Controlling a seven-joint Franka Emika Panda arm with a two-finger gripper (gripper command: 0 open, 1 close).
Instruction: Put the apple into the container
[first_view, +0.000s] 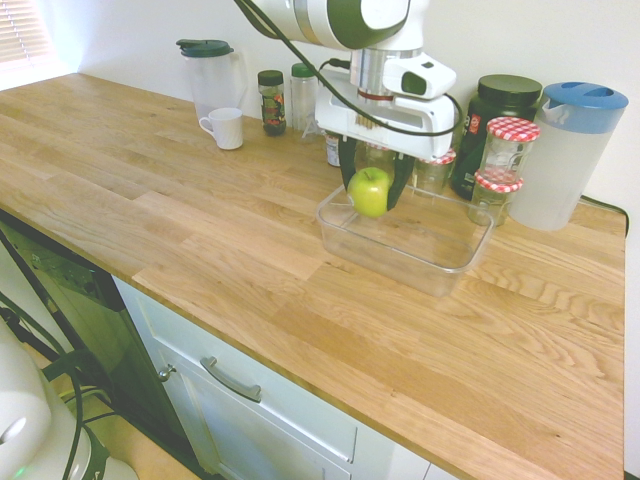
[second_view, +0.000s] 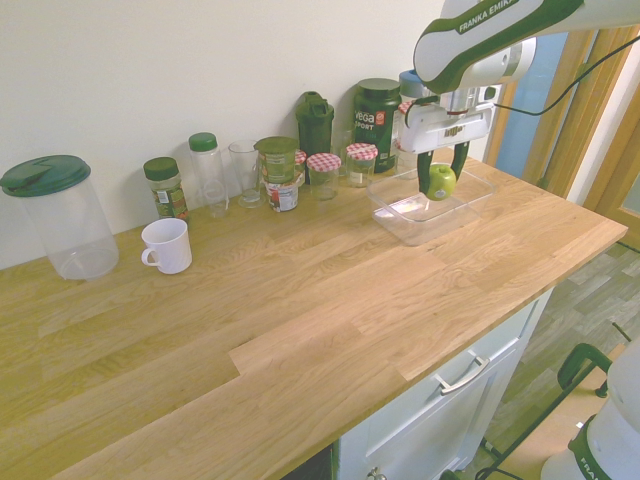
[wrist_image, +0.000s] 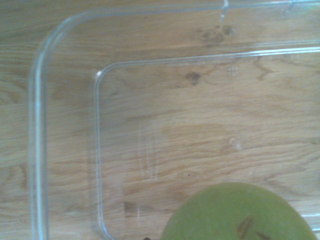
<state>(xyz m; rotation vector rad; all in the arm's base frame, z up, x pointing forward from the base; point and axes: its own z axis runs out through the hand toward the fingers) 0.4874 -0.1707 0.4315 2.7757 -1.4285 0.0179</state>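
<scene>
Wrist view shows the apple (wrist_image: 240, 212), stem end seemingly up, clamped by fingers (first_view: 372, 190) above the container (first_view: 345, 240).

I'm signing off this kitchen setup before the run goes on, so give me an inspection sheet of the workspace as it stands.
Surface: wooden worktop, dry, no spills seen.
Job's things: apple held above the clear container, near one end, not yet resting inside it.
Clutter: white mug, lidded pitchers, checked-lid jars, bottles and spice jars lined up along the wall.
Hand: hand points down, shut on the apple.
Cables: black cable runs along the arm.
Surroundings: drawers under the worktop, shut; doorway at the far end.
</scene>
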